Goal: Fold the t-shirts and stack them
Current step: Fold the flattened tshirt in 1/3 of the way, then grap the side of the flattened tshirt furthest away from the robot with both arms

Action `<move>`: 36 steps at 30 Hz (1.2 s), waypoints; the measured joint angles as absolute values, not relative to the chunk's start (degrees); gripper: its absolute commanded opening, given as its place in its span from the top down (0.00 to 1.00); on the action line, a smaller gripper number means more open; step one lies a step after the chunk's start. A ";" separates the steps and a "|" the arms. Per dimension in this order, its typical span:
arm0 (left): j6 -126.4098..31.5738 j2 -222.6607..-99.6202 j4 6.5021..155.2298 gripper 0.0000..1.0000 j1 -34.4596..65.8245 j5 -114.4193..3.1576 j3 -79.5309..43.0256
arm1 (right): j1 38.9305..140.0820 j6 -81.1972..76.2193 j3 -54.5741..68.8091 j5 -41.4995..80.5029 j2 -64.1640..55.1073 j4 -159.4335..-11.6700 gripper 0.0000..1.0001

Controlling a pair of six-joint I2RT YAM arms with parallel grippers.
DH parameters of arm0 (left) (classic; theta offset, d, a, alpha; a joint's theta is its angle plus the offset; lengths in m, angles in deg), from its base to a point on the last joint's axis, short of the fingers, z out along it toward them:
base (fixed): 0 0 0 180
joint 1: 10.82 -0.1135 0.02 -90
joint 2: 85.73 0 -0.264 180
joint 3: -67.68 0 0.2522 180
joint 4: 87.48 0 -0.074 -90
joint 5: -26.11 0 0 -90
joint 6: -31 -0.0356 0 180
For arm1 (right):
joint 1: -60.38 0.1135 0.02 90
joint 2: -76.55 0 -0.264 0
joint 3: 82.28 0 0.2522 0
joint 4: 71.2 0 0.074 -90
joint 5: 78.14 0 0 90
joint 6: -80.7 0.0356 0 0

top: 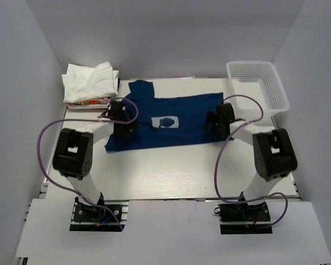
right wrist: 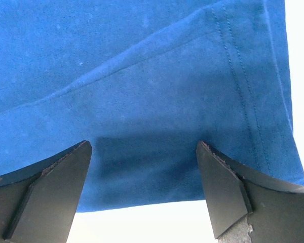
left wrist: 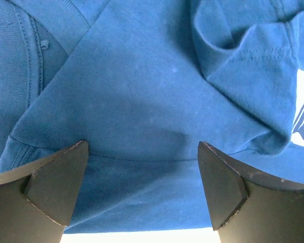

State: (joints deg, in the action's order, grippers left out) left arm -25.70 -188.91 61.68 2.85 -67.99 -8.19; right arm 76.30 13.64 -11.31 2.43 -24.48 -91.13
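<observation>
The navy blue t-shirt (top: 165,118) lies spread sideways across the table, its pale square print (top: 166,121) facing up. My left gripper (top: 123,126) hovers over its left end by the collar, jaws open; the left wrist view shows blue cloth (left wrist: 142,101) with the collar rib at upper left and a folded sleeve at upper right. My right gripper (top: 214,123) is open over the shirt's right end; the right wrist view shows the hemmed edge (right wrist: 243,101) and white table below. White tees (top: 91,81) sit piled at the back left.
A white mesh basket (top: 259,88) stands at the back right. The white pile rests on a small patterned thing (top: 88,102). Purple cables loop from both arms. White walls close in the table on three sides.
</observation>
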 measured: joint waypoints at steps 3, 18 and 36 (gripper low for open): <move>-22.20 -180.82 60.81 0.00 3.20 -68.12 0.92 | 77.68 15.14 -21.56 4.68 -15.63 -89.34 0.10; -14.73 -146.86 48.70 0.00 4.80 -57.74 20.07 | 83.38 18.86 -37.10 13.10 18.49 -104.46 0.10; -18.03 -175.80 62.40 0.00 5.17 -53.28 5.80 | 83.27 19.38 -32.38 10.87 10.80 -101.88 0.10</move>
